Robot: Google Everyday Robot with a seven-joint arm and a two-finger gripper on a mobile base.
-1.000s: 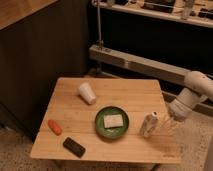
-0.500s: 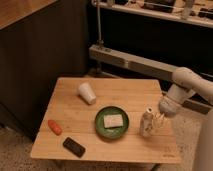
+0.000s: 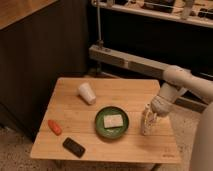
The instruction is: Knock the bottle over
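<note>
The bottle (image 3: 146, 123), small and whitish-beige with a mottled label, leans to the left near the right edge of the wooden table (image 3: 75, 120). My gripper (image 3: 151, 116) hangs from the white arm that comes in from the right. It sits right at the bottle's top and upper right side, at or very near contact. The arm's wrist hides part of the bottle's neck.
A green plate (image 3: 99, 126) holding a pale square piece sits just left of the bottle. A white foam cup (image 3: 86, 93) lies tilted at the back left. An orange object (image 3: 54, 127) and a black phone (image 3: 73, 147) lie at the front left. Dark cabinets and a metal frame stand behind.
The arm has swung left from the table's right side until the gripper reaches the bottle's top. The bottle now leans to the left, its base in about the same spot.
</note>
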